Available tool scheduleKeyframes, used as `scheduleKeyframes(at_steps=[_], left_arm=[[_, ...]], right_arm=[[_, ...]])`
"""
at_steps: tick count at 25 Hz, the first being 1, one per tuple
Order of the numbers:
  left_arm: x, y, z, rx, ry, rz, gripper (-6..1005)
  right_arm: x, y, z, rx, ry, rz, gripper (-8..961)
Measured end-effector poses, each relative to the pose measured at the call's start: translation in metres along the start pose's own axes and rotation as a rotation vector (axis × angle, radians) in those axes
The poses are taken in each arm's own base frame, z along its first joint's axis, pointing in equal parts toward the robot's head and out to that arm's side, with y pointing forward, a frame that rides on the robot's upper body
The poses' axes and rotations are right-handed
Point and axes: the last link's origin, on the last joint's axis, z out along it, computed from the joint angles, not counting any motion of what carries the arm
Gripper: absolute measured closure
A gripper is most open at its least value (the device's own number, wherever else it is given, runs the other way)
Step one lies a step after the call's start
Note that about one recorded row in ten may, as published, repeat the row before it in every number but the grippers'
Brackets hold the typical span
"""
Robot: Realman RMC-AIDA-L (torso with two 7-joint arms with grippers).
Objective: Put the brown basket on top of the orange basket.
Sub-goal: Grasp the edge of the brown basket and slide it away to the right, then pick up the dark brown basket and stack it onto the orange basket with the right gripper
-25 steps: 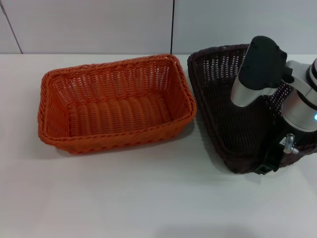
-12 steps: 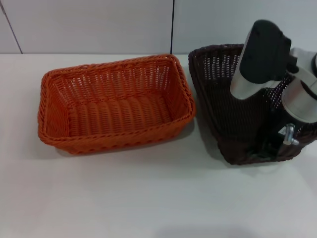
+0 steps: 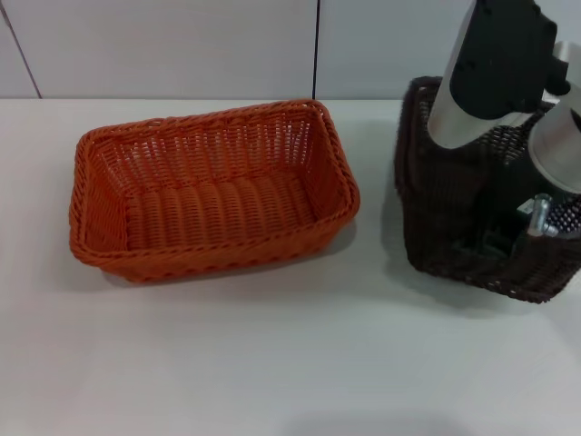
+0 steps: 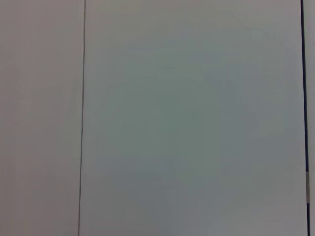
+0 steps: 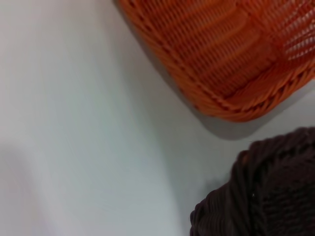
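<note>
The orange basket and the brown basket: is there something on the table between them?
No. In the head view only bare white table separates the orange basket from the brown basket; the right wrist view shows the same bare strip.

The orange basket (image 3: 213, 191) sits on the table (image 3: 272, 363), to the left. The brown basket (image 3: 454, 227) is to its right, apart from it. The right gripper (image 3: 495, 241) grips the brown basket at its near side and lifts it.

White table (image 3: 272, 363), pale wall panels (image 3: 182, 45)
</note>
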Motion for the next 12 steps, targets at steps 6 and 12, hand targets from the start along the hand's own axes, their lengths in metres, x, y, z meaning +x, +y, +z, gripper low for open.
scheduleKeyframes(at_steps=[6,12], left_arm=[[-0.001,0.000,-0.001,0.000,-0.002,0.002,210],[0.000,0.000,-0.001,-0.004,0.002,0.003,210]], right_arm=[[-0.003,0.005,-0.019,0.044,-0.011,-0.012,789],[-0.007,0.007,-0.034,0.101,-0.022,-0.033,783]])
